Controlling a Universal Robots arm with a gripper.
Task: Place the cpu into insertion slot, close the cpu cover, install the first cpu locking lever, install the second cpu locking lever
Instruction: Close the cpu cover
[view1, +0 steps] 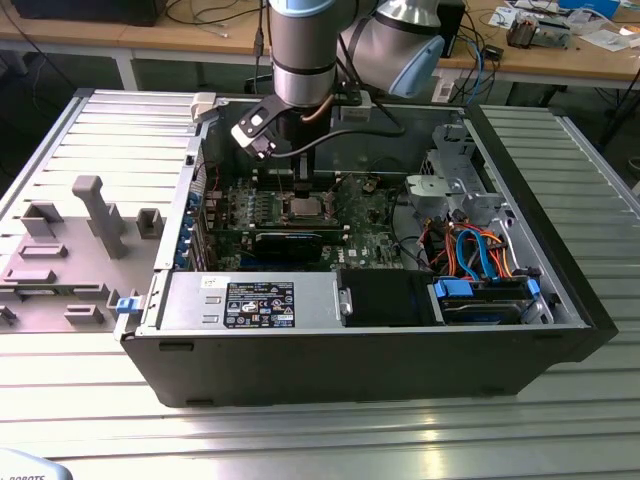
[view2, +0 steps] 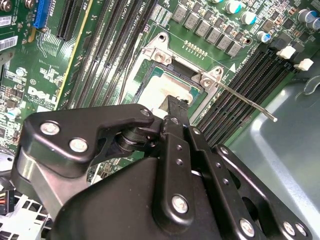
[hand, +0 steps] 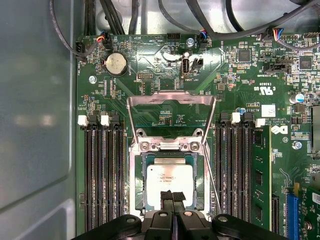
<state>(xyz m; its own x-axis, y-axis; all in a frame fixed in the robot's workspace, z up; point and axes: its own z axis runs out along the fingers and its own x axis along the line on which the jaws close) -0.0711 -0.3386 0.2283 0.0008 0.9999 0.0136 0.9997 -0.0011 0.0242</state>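
First wrist view shows cpu cover raised, tool pinched together over cpu.

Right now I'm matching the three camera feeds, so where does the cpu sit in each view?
Exterior view: the cpu lies mid-motherboard, straight below the arm.
First wrist view: cpu between the two memory slot banks, at the claw tips.
Second wrist view: cpu just beyond the claw.
Shared landmark: the claw, tips over the cpu's metal top.
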